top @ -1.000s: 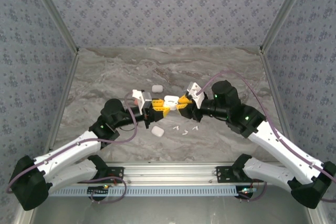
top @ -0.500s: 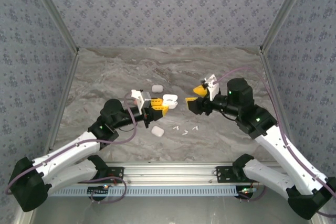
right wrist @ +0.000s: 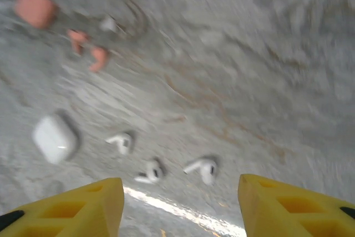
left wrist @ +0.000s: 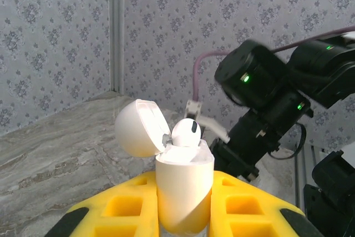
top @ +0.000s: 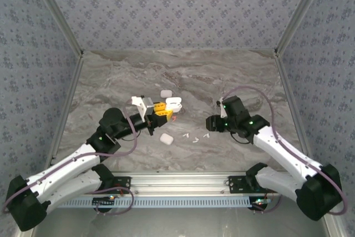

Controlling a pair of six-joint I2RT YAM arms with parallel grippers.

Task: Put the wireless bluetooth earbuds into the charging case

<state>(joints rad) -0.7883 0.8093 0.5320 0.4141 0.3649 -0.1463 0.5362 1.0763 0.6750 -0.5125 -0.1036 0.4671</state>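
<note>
From above, light falls soft and even over the marble table (top: 111, 81), with only faint shadows under my arms (top: 72, 162). At my left fingers (left wrist: 125, 206) the white charging case (left wrist: 184, 192) is crisp, the wall (left wrist: 55, 26) behind slightly soft. Over my right fingers (right wrist: 72, 203) everything smears (the earbuds (right wrist: 202, 167) are streaky blobs), and a white glare streak (right wrist: 183, 208) lies low on the tabletop.

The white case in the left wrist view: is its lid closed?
No, the lid of the white case is flipped open, with a white earbud sitting in its top.
</note>
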